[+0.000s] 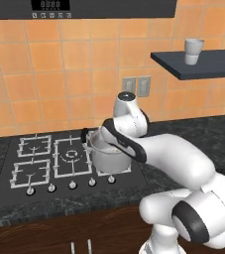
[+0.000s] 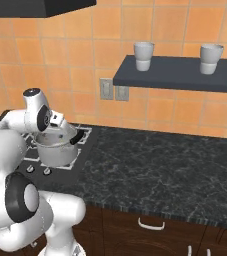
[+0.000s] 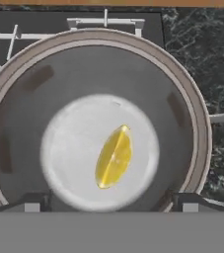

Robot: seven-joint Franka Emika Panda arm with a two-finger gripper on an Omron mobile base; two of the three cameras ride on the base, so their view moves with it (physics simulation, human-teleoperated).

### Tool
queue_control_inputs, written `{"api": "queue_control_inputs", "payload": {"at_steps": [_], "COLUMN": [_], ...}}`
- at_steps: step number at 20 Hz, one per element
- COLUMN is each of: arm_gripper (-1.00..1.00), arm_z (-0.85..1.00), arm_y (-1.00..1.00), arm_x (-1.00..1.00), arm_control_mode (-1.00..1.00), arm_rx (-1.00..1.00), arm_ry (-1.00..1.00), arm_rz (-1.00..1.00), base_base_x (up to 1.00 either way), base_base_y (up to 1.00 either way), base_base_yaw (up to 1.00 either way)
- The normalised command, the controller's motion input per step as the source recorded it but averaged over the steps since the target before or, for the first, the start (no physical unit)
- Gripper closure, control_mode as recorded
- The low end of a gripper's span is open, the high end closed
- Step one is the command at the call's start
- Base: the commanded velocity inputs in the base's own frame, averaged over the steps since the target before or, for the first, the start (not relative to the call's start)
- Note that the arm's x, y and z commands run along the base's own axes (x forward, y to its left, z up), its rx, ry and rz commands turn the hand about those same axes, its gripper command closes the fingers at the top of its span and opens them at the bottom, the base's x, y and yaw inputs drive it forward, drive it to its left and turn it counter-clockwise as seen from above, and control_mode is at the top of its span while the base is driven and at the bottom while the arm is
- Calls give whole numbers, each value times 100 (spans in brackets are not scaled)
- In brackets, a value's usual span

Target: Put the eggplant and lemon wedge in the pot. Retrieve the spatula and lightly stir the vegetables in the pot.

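The pot [image 3: 15, 74] is a shiny steel one with black side handles, standing on the front right burner of the hob [image 1: 109, 158] [image 2: 55, 151]. A yellow lemon wedge [image 3: 114, 157] lies loose on the pot's bottom, slightly right of centre. My gripper [image 3: 111, 206] hangs straight above the pot's mouth and looks down into it. It is open: its fingertips [image 3: 32, 205] stand far apart with nothing between them. My hand [image 2: 60, 122] sits just over the pot's rim. The eggplant and the spatula are out of view.
The black gas hob [image 1: 34, 163] has free burners to the pot's left and a row of knobs [image 1: 72, 185] along its front. Dark stone counter [image 2: 160, 170] stretches to the right. A wall shelf [image 2: 180, 75] holds two grey cups [image 2: 144, 55].
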Motion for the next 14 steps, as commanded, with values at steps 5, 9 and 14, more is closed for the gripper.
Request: {"api": "queue_control_inputs", "payload": {"at_steps": [5,9,14], "arm_gripper": [-100,-100,-100], "arm_z": [98,100,94], "arm_y": [0,-5,-20], "arm_x": [-77,-88,-80], "arm_control_mode": [-100,-100,-100], "arm_rx": [2,4,1], "arm_ry": [-5,-1,0], "arm_rz": [-1,0,0], "base_base_x": [0,0,0], "base_base_y": [0,0,0], "base_base_yaw": [0,0,0]}}
